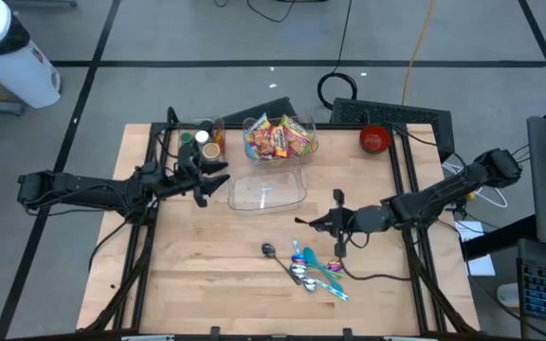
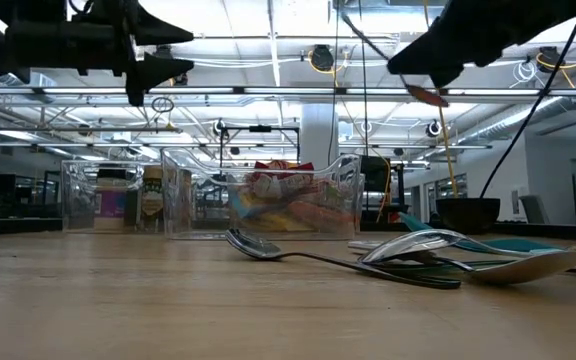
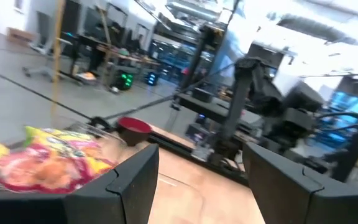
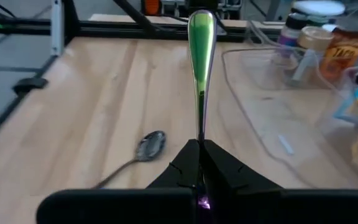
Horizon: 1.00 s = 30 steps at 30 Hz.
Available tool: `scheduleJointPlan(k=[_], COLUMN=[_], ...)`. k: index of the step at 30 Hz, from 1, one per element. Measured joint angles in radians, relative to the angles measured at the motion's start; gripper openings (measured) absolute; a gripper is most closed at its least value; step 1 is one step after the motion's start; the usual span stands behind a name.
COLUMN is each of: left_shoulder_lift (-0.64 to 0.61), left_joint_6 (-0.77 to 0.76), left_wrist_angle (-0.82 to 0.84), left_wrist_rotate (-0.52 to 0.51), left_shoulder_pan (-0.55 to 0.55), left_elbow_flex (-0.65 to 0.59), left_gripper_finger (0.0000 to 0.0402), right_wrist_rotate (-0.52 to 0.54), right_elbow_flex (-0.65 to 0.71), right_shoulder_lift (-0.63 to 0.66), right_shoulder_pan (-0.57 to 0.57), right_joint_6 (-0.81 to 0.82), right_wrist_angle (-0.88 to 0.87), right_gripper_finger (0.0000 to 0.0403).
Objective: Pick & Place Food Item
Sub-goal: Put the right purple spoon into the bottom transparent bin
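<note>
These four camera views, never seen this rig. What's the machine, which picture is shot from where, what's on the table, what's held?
Two dark robot arms work at a light wooden table. One picture looks straight down, one sits at tabletop height, and one camera rides each wrist. On the table: an empty clear plastic tray, a clear bin of colourful snack packets, a red bowl, small jars and a pile of loose spoons. The right gripper is shut on a green-handled metal utensil. The left gripper is open, holding nothing, beside the tray.
</note>
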State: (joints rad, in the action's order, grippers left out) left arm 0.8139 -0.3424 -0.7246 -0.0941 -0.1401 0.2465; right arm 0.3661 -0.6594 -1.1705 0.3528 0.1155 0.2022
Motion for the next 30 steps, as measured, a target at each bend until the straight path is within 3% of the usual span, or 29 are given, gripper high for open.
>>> scheduleJointPlan(k=[3, 11, 21, 25, 30], left_shoulder_lift=[0.061, 0.317, 0.666, 0.744, 0.804], left_joint_6=[-0.004, 0.140, 0.217, 0.286, 0.290], left_wrist_angle=[-0.082, -0.259, -0.265, -0.268, -0.265], left_wrist_rotate=[0.014, 0.014, -0.013, -0.012, -0.014], left_shoulder_pan=[0.017, 0.082, 0.117, 0.124, 0.124], left_elbow_flex=[0.000, 0.090, 0.433, 0.531, 0.600], left_gripper_finger=[0.0241, 0.0241, 0.0241, 0.0241, 0.0241], right_wrist_rotate=[0.024, 0.368, 0.434, 0.500, 0.498], right_elbow_flex=[0.000, -0.002, -0.002, -0.002, -0.002], right_shoulder_lift=[-0.022, -0.061, -0.186, -0.210, -0.211], right_shoulder_pan=[-0.034, -0.087, -0.094, -0.092, -0.089], right_joint_6=[-0.071, -0.329, -0.557, -0.619, -0.625], right_wrist_angle=[0.046, 0.205, 0.523, 0.582, 0.601], right_gripper_finger=[0.0000, 0.0000, 0.0000, 0.0000, 0.0000])
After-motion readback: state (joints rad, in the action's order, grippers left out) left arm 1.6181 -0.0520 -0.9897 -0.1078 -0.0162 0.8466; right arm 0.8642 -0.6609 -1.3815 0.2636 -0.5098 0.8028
